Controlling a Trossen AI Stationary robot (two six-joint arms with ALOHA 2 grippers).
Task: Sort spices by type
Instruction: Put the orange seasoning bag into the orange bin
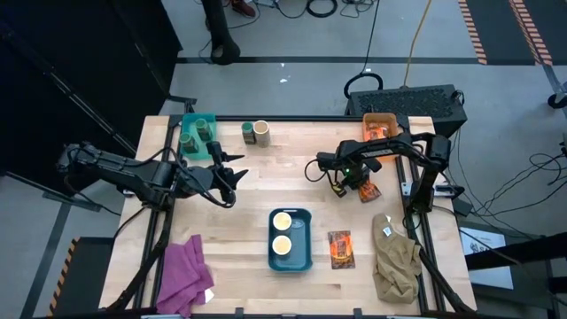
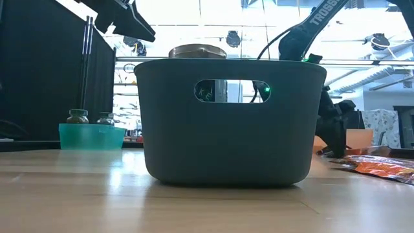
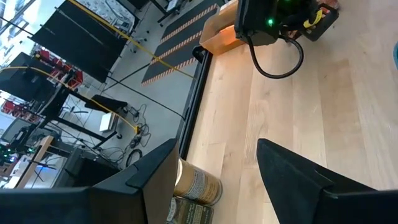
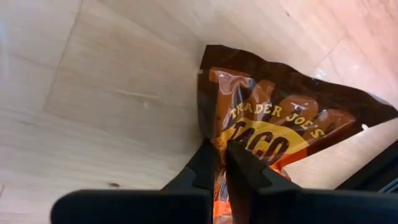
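My right gripper (image 4: 219, 163) is shut on an orange-and-black packet (image 1: 368, 190) at the table's right middle, just near of the orange bin (image 1: 379, 127) that holds more packets. A second packet (image 1: 340, 248) lies flat right of the blue bin (image 1: 290, 257), which holds two cream-topped jars (image 1: 282, 232). My left gripper (image 1: 232, 174) hovers open at left centre, pointing right toward the other arm, with two loose jars (image 3: 196, 185) standing on the far side (image 1: 255, 133). Green jars (image 1: 197, 131) stand in the teal bin (image 1: 184, 118). My right gripper pinches the packet between its two fingers (image 4: 239, 163) at one side edge (image 4: 208, 134), coming from above and slanting down. The packet spreads out beyond the fingertips, lying close over the wood; I cannot tell whether it is lifted clear.
A khaki cloth (image 1: 394, 259) lies crumpled at the near right corner and a purple cloth (image 1: 183, 275) at the near left. In the low view the blue bin (image 2: 229, 123) fills the middle. Bare wood lies between the two arms at the centre (image 1: 279, 182).
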